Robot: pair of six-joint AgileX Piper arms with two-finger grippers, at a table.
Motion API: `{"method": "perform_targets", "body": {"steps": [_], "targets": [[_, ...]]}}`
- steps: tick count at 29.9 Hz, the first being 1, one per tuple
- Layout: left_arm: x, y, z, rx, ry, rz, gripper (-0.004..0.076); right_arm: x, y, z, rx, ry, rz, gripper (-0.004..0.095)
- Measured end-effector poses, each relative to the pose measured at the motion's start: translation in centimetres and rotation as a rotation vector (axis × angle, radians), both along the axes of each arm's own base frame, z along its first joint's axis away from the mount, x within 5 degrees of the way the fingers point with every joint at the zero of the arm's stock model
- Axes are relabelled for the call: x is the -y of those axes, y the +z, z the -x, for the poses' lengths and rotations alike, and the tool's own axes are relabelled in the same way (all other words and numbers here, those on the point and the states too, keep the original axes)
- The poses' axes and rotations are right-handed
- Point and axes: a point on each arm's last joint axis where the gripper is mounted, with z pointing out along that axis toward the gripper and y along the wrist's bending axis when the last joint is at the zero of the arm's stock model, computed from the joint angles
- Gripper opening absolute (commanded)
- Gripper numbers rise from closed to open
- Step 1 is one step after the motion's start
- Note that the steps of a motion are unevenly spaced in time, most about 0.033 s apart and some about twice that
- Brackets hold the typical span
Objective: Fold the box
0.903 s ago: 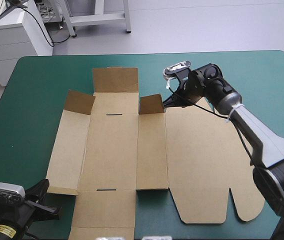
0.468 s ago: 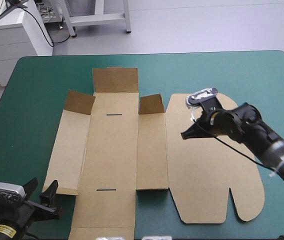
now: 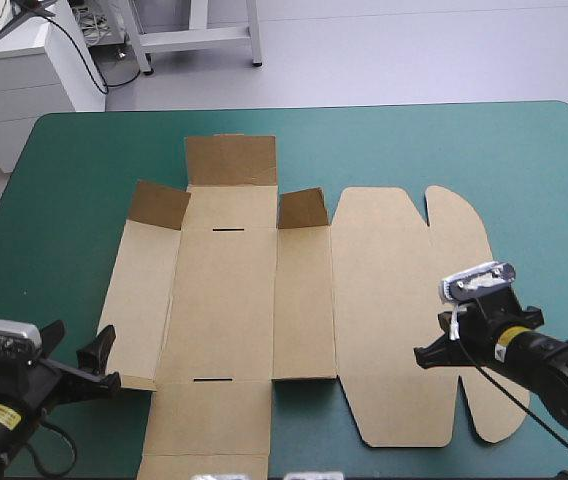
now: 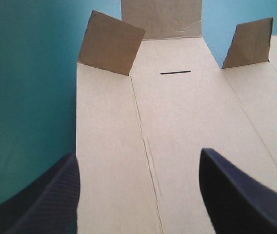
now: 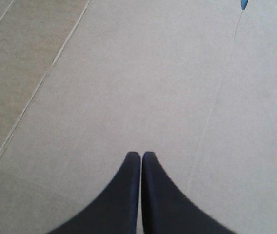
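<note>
The box, a cut sheet of plain brown board, lies spread on the teal-green table cover, almost wholly flat; the folding has barely begun. At the box's far end three short brown flaps are tipped up: the far centre flap, the left corner flap and the right corner flap; everything else lies down. The long side wall panels are not yet raised or tucked; the wide lid panel with rounded tabs lies flat on the box's right side.

The left gripper, two broad black curved fingers, stands at the box's near left corner, fingers wide apart and holding nothing. The right gripper is over the near part of the lid panel, its black fingers pressed together into one point, gripping nothing; whether the tip touches the board I cannot tell.

By my reckoning nearly all remains: lift both long walls, raise the end walls, tuck the tabs into the thin black slots.
</note>
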Motion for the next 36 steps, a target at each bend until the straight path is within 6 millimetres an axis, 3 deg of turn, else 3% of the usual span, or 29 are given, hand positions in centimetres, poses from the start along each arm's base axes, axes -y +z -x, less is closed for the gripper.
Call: {"method": "perform_targets", "body": {"steps": [6,11,22,32,36], "targets": [[0.3,3.4,-4.1,-0.113,-0.025,-0.053,0.0494,1.6,-0.9,3.5,0.090,-0.001,-0.052,-0.0004],[0.6,3.9,-7.6,-0.272,-0.042,-0.073,0.0494,2.5,-1.5,5.5,0.177,0.007,-0.095,-0.0004],[0.7,-0.4,-13.2,-0.653,-0.050,-0.073,0.0494,3.7,-3.2,8.3,0.268,0.018,-0.140,-0.0004],[-5.4,-2.3,-15.1,-0.732,0.072,0.231,0.0494,4.0,-2.9,9.8,0.327,0.041,-0.228,-0.0004],[-6.5,-3.1,-15.6,-0.751,0.070,0.259,0.0494,3.7,-3.1,10.3,0.331,0.086,-0.258,-0.0004]]}}
